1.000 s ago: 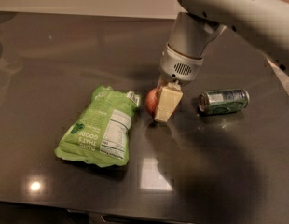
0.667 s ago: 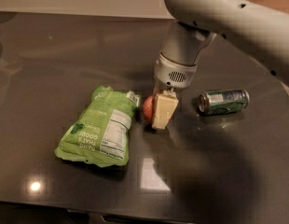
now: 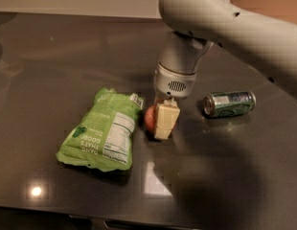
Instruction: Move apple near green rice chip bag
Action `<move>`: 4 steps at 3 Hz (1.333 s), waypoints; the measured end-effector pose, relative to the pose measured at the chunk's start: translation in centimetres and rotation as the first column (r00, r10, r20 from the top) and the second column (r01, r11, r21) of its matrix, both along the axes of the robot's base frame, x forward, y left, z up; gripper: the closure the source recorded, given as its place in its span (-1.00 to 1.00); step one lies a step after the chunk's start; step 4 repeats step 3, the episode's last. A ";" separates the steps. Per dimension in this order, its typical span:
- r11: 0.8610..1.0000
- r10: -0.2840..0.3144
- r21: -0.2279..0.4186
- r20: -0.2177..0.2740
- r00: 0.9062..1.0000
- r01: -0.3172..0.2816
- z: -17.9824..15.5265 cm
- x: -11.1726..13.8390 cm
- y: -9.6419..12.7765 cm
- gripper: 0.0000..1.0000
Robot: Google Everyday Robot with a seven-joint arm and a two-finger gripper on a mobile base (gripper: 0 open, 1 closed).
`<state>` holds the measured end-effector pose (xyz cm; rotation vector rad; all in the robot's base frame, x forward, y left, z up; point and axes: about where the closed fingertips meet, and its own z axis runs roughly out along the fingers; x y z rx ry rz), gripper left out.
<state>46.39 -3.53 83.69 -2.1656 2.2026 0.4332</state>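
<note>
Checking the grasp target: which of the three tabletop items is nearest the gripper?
The apple, partly hidden behind the gripper; the green rice chip bag lies just beyond it, the can well apart.

You've got just the one camera to go on. It sits up high on the near side of the table [image 3: 67,56], tilted down and facing across to the far edge and the pale wall behind it. It's fairly close in, so the tabletop fills nearly the whole frame. The arm [image 3: 234,23] cuts in from the top right, and the hand [image 3: 160,121] lands about dead centre, low over the table.
</note>
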 end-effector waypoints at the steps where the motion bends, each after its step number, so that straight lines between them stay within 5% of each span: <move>1: 1.000 -0.001 0.002 -0.017 1.000 0.002 -0.7 -0.1 -0.2 -0.78; 2: 1.000 -0.003 0.007 -0.007 1.000 0.003 -0.6 0.1 0.0 -1.00; 4: 1.000 -0.003 0.007 -0.007 1.000 0.003 -0.6 0.1 0.0 -1.00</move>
